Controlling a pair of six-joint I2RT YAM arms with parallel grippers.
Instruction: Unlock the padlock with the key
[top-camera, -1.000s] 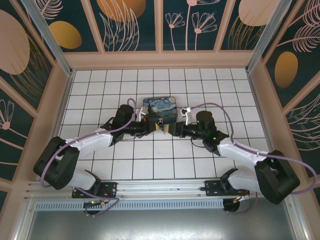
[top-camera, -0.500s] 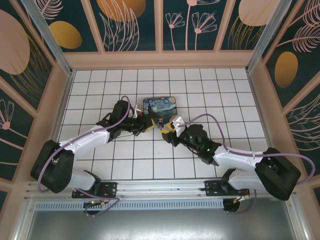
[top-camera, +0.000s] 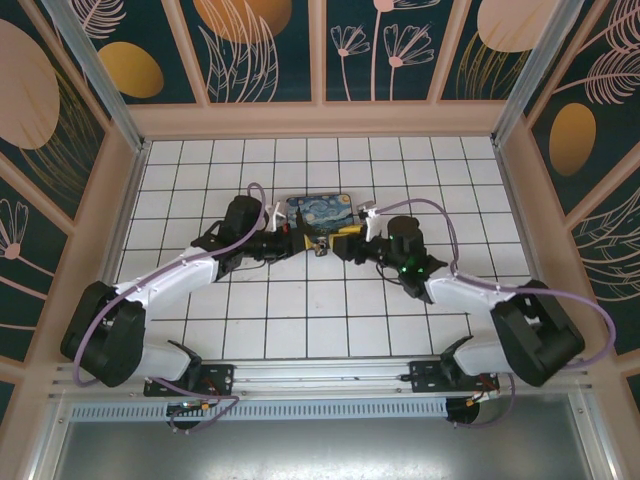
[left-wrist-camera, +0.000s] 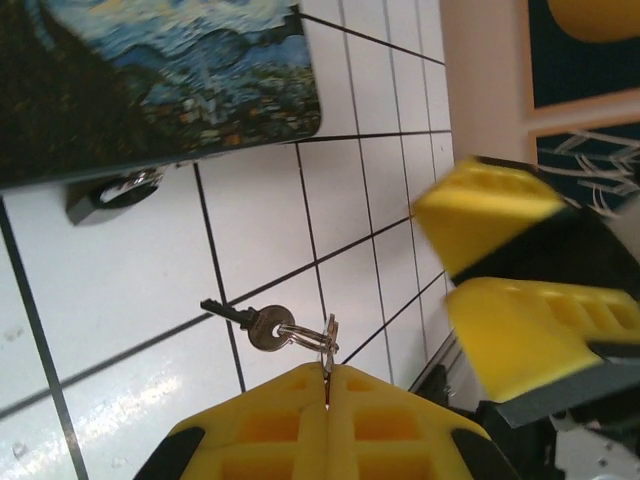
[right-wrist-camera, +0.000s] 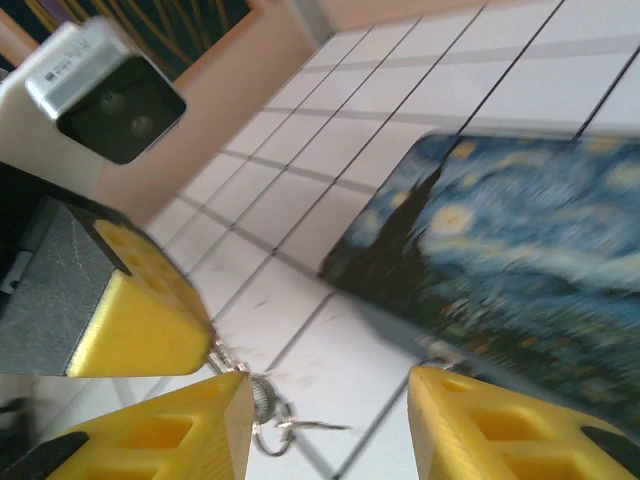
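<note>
— What is the left pincer (left-wrist-camera: 327, 385) doing now?

— It is pressing its yellow fingers fully together on the small ring (left-wrist-camera: 318, 338) of the key (left-wrist-camera: 250, 322). The key is sticking out in front of them, over the white tiles of the desk (left-wrist-camera: 130, 290). Compared with half a second ago, this pincer is staying nearly at the same place.

— And where is the padlock (left-wrist-camera: 112, 195) sitting?

— It is resting against the front edge of the blue painted box (left-wrist-camera: 160, 70), and the key is not touching it.

— What is changing on the right?

— The right pincer (right-wrist-camera: 330, 415) is standing partly open and is gripping nothing. Half a second ago it was nearer to the arm bases. Now it is lying by the right front corner of the box, just beside the left pincer.
</note>
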